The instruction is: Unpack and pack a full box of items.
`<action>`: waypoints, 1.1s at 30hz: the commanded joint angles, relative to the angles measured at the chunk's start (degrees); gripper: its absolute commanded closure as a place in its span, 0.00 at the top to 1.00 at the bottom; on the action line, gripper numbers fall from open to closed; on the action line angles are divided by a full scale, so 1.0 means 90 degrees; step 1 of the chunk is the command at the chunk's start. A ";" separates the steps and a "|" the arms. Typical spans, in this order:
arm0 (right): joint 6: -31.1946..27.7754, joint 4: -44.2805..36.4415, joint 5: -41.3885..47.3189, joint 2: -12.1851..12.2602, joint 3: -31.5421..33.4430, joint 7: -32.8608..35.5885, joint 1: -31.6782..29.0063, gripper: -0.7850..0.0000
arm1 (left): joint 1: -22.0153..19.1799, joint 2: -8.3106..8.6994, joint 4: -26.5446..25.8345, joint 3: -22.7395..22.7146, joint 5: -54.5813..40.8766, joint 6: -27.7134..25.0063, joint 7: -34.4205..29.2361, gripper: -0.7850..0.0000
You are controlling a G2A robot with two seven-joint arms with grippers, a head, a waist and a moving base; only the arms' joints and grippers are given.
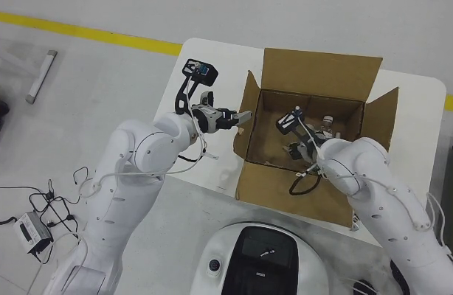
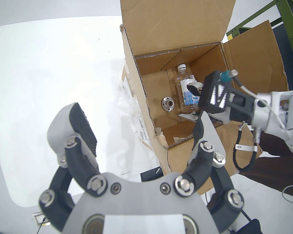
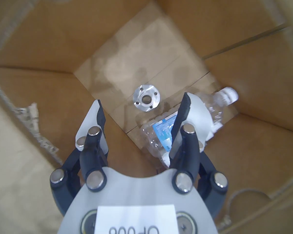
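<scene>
- Works at an open cardboard box [image 1: 322, 70] on a white table [image 1: 204, 66]; flaps up and out; with little on the floor of it.
- Hangs the right gripper [image 3: 141, 102] down inside the box, fingers spread wide and nothing between them; sits above a bottle [image 3: 157, 133] and a metal flange [image 3: 146, 99], touching neither as far as can be told.
- Holds the left gripper [image 2: 141, 119] outside, over the table just beside the box's wall; spread wide too, and empty.
- Finds the bottle lying on its side on the box floor, white cap towards a corner, close along one wall; clear plastic, ribbed, blue-and-white label round the middle; cannot tell whether full or empty.
- Finds the flange flat on the floor just beside the bottle, apart from it; small round disc, hole in the centre, smaller holes around.
- Judges the bottle light, smooth and round; likely to roll, or to dent under a hard squeeze; best to take it across the labelled middle, one finger at either side of the body, not at the tapering neck.
- Judges the flange stiff, dense for its size, slippery; low and flat, so little to get hold of; best to pinch across the rim, fingertips right down on the cardboard.
- Watch the box walls on the way out; cardboard gives and may shift if an arm catches it.
</scene>
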 commanded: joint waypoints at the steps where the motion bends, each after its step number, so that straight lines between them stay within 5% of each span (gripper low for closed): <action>1: 0.0001 -0.0518 0.0198 0.0048 0.0402 -0.0014 -0.0064 0.74 | 0.0000 0.0000 0.0000 0.0000 0.0001 -0.0001 0.0000 1.00; 2: -0.0054 -0.0859 0.0265 0.0079 0.0640 -0.0005 -0.0068 0.72 | 0.0000 0.0000 0.0000 0.0000 0.0001 -0.0001 0.0000 1.00; 5: -0.0208 -0.1681 0.0638 0.0167 0.1417 0.0062 -0.0141 0.09 | 0.0000 0.0000 0.0000 0.0000 0.0001 -0.0001 0.0000 1.00; 6: -0.0295 -0.1919 0.0662 0.0200 0.1667 0.0144 -0.0152 0.00 | 0.0000 0.0000 0.0000 0.0000 0.0001 -0.0001 0.0000 1.00; 14: -0.0370 -0.3053 0.0343 0.0402 0.3467 0.1003 -0.0341 0.00 | 0.0000 0.0000 0.0000 0.0000 0.0001 -0.0001 0.0000 1.00; 23: -0.0450 -0.3260 -0.0095 0.0575 0.5234 0.2337 -0.1025 0.00 | 0.0000 0.0000 0.0000 0.0000 0.0001 -0.0001 0.0000 1.00; 33: -0.0212 -0.3314 -0.0496 0.0659 0.6527 0.2405 -0.3406 0.00 | 0.0000 0.0000 0.0000 0.0000 0.0001 -0.0001 0.0000 1.00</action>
